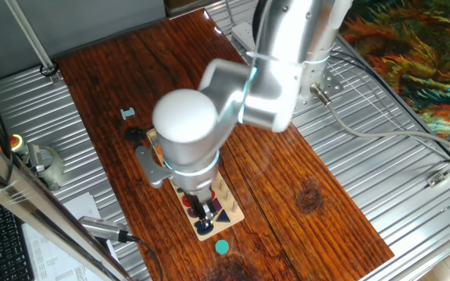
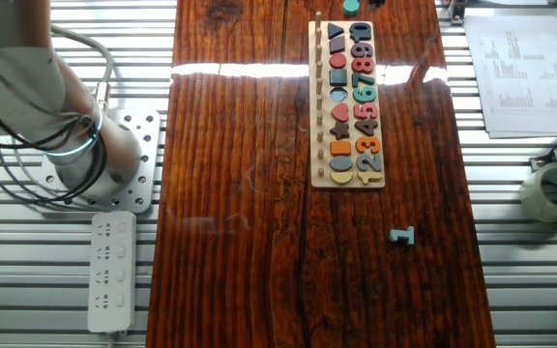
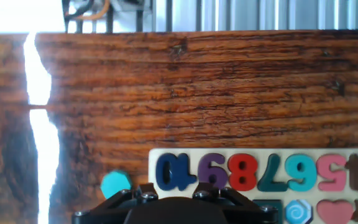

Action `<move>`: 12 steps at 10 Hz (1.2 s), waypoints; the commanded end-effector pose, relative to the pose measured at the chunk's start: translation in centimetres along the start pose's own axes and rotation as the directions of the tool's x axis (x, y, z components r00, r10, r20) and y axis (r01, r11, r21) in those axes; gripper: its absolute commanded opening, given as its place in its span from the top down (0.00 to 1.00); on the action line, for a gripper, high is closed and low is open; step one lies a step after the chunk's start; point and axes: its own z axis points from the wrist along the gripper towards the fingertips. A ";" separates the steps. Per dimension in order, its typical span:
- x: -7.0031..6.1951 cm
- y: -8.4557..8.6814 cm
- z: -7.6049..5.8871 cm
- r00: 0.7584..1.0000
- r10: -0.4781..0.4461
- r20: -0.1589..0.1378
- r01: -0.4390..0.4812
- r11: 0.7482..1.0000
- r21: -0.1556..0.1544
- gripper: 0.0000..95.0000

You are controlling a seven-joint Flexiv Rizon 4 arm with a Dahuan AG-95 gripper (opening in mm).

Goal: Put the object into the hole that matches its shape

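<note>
Hand view looks down past the dark body of the pincer (image 3: 173,208) at the bottom edge, where its fingertips are cut off, so whether it is open or closed cannot be told. Just left of the pincer body, the teal-green disc (image 3: 114,183) lies flat on the dark wooden worktop (image 3: 185,93), just beside the left end of the light-wood puzzle board (image 3: 266,186) but not on it. Along the board runs a row of coloured numbers, with a blue ringed shape and a pink heart showing below them. One fixed view shows the silver arm (image 1: 248,86) reaching out over the worktop (image 1: 303,187), its pincer (image 1: 203,212) hanging low above the near end of the puzzle board (image 1: 233,212), while the disc (image 1: 222,248) rests on the wood just beyond that end, apart from the fingers. A small grey-blue angular piece (image 1: 127,115) lies well apart, toward the far left of the worktop. The other fixed view shows the puzzle board (image 2: 348,101) whole, with its numbers in one column and shapes in another, the disc (image 2: 351,6) at the very top edge just past the board's end, and the grey-blue piece (image 2: 402,236) alone on the wood below the board. The round recess cannot be made out in any view.
</note>
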 end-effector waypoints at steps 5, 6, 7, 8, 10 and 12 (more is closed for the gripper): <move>0.0 0.8 0.1 0.990 -0.143 0.001 0.143 0.988 -0.057 0.60; -0.1 2.2 0.3 0.991 -0.135 0.005 0.135 0.989 -0.056 0.60; -0.1 3.0 0.4 0.991 -0.131 0.005 0.131 0.990 -0.055 0.60; -0.1 4.1 0.7 0.992 -0.123 0.002 0.123 0.991 -0.055 0.60; 0.0 6.1 1.4 0.994 -0.109 -0.014 0.108 0.993 -0.054 0.60; 0.5 7.6 2.0 0.996 -0.088 -0.015 0.087 0.995 -0.044 0.60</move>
